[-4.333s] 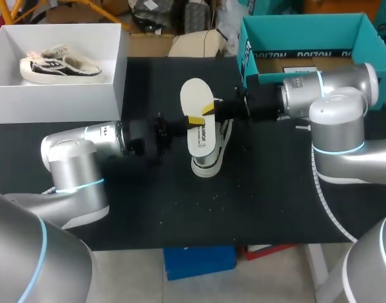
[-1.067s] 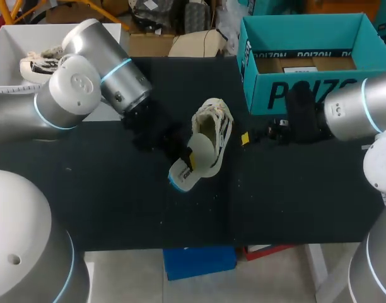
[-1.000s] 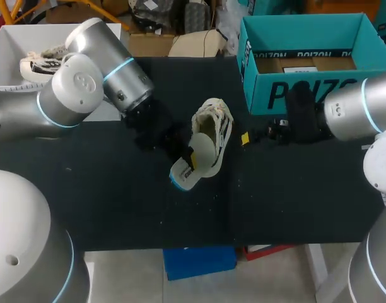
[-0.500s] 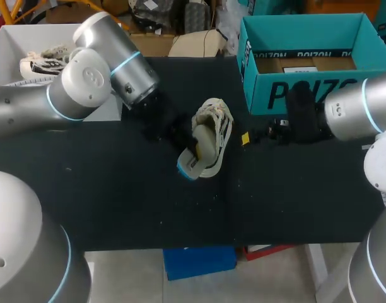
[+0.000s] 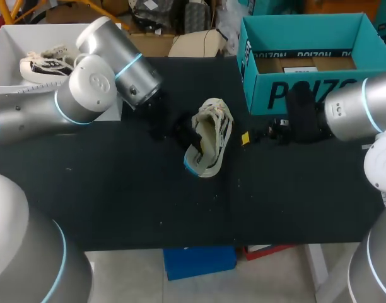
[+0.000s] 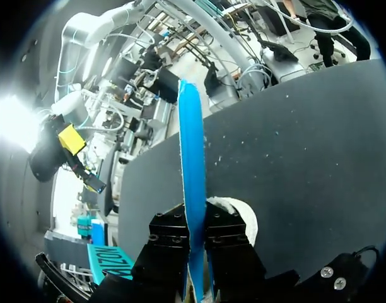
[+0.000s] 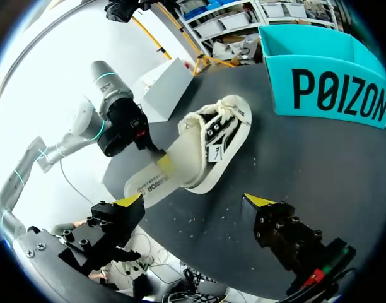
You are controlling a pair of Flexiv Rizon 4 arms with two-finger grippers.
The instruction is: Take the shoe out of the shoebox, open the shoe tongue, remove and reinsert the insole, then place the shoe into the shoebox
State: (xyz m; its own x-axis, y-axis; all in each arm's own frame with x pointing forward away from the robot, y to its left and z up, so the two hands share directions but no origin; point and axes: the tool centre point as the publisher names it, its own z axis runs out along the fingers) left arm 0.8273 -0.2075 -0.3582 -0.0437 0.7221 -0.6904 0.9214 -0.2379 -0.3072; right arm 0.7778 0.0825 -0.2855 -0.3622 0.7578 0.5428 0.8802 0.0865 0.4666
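Shoe lies mid-table; left gripper, at its 9 o'clock, clenched on insole; right gripper, at 3 o'clock, released; shoebox at 1 o'clock.

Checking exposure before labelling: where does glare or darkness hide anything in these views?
Left wrist view: glare washes out the area beside the right gripper. Head view: the black left gripper on the insole merges with the dark table. Right wrist view: the shoe evenly lit.
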